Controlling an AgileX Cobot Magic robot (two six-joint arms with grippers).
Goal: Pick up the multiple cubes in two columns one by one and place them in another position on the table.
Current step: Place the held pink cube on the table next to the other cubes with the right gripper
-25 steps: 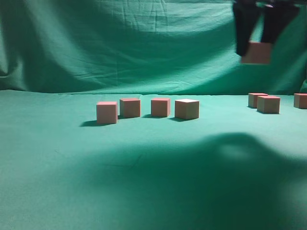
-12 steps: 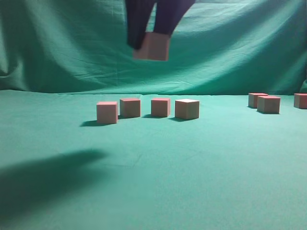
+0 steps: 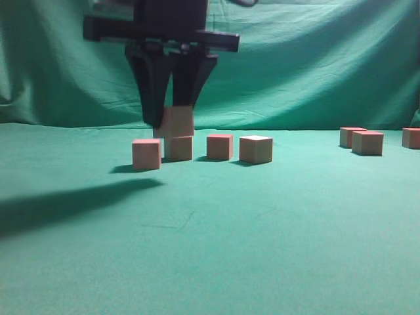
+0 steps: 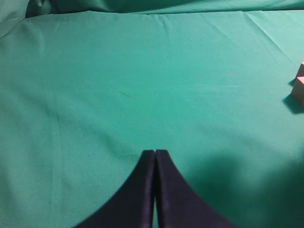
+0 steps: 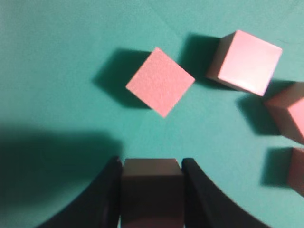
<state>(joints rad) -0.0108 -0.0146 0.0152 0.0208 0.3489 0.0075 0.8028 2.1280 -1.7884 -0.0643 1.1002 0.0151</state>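
Teal cloth covers the table (image 3: 275, 236) in the exterior view, where the right gripper (image 3: 172, 121) holds a carried cube (image 3: 177, 122) just over the row of four cubes (image 3: 202, 149); lowering here could knock a neighbour, I judge. The left wrist view shows the left gripper (image 4: 155, 153) clenched and empty. The right wrist view shows the black fingers (image 5: 107, 190) clamping that cube above bare cloth, near four set-down cubes

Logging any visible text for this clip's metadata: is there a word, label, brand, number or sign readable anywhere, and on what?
None can be read in any view.
The cubes have plain faces, including the held cube in the right end effector.
The table cloth and the backdrop are unmarked.
The left end effector shows no markings.
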